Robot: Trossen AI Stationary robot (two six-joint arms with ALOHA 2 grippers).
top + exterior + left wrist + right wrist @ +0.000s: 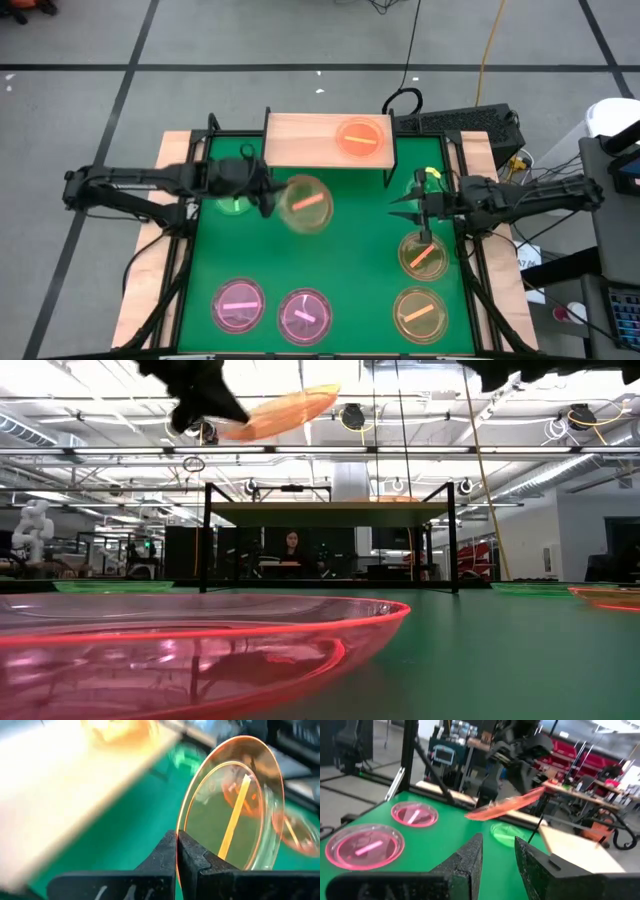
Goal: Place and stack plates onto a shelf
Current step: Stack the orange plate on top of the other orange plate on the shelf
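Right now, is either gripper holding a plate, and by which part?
The left gripper is shut on the rim of an amber plate, lifted off the table. The right gripper holds nothing.

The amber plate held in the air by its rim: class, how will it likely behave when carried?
Probably stiff: the amber plate keeps its shape, pinched only at its rim by the left pincer. Likely light, and perhaps slippery, being thin, glossy and translucent.

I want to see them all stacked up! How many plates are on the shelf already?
One orange plate already sits on the shelf. The left end effector is shut on an amber plate, lifted near the shelf. Six plates wait on the table: two green, two pink, two amber.
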